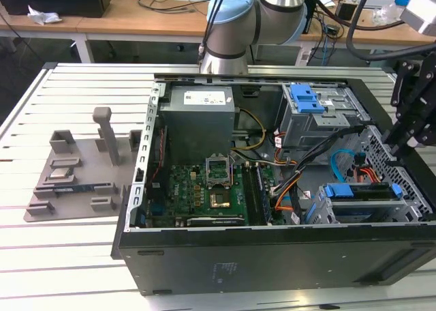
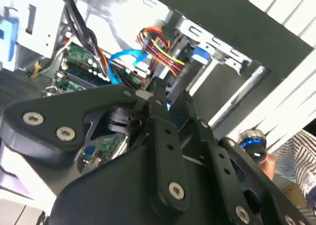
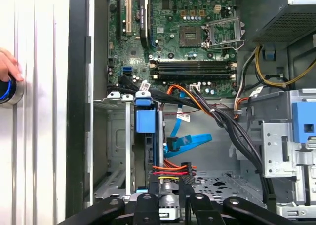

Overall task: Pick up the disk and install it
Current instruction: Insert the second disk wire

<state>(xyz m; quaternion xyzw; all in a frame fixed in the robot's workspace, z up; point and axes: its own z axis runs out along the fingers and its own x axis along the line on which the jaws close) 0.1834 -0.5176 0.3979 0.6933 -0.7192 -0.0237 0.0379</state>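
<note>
In the exterior view the open computer case (image 1: 272, 188) lies on its side on the slatted table (image 1: 68, 270), and the disk (image 1: 364, 194) with its bright blue bracket sits in the drive cage at the case's corner nearest the exterior view's right. The gripper (image 1: 409, 130) hangs above that corner, a little up and toward the exterior view's right of the disk, apart from it. Its black linkage is cut off by the picture's edge, so from here I cannot tell how the fingers stand. Further back in the case stand the grey power supply (image 1: 199, 116) and another drive cage with a blue latch (image 1: 304, 98); a grey fixture plate (image 1: 78, 171) rests on the table beside the case.

In the second wrist view the gripper's (image 2: 165, 94) black arms crowd the front, and the two fingers look drawn close together with nothing between them. Past the tips are a blue cable (image 2: 121, 62) and a bundle of red, yellow and black wires (image 2: 160, 50). The disk itself is hard to pick out behind the linkage.

In the first wrist view the disk (image 3: 146, 136) stands on edge in its slot, just ahead of the slightly parted, empty fingertips (image 3: 157, 185). The motherboard (image 3: 182, 37) lies beyond, and a person's fingers (image 3: 7, 64) touch a round blue-lit button (image 3: 6, 91) on the table
</note>
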